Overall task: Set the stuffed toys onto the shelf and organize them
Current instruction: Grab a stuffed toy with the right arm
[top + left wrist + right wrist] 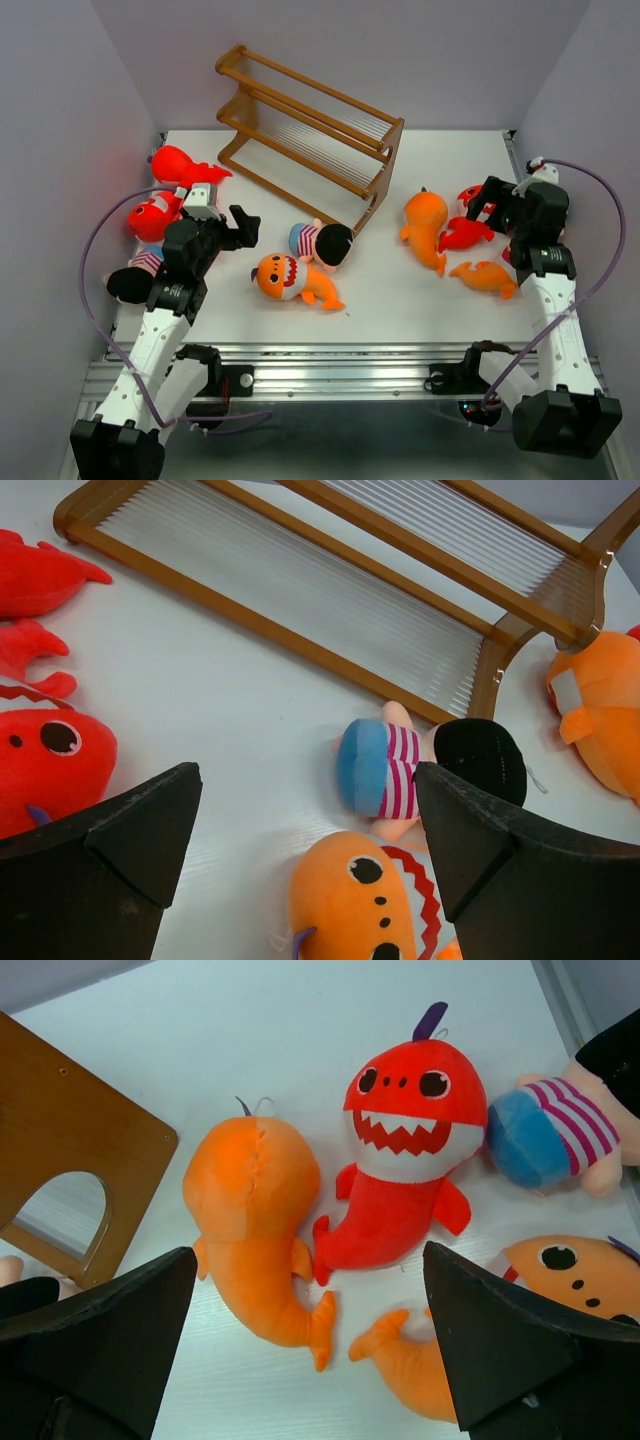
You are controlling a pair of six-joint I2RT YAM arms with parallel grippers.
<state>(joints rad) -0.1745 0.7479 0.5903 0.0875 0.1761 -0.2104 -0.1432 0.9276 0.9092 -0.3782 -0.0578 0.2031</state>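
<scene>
The empty shelf [310, 125] [300, 590] stands at the back of the table. Stuffed toys lie around it. In the middle are a striped doll [320, 242] [400, 770] and an orange shark [290, 280] [355, 900]. My left gripper [245, 228] [305, 780] hovers open just left of them, holding nothing. On the right lie an orange shark [428, 225] [255, 1220], a red shark [465, 230] [405, 1160] and an orange fish [485, 275] [560, 1270]. My right gripper [480, 200] [310, 1260] hangs open above these, empty.
Two red sharks [178, 165] [152, 215] and another doll [135, 275] lie at the table's left edge beside the left arm. A further doll [560, 1135] lies at the right edge. The shelf's side panel [80, 1150] stands left of the right-hand toys.
</scene>
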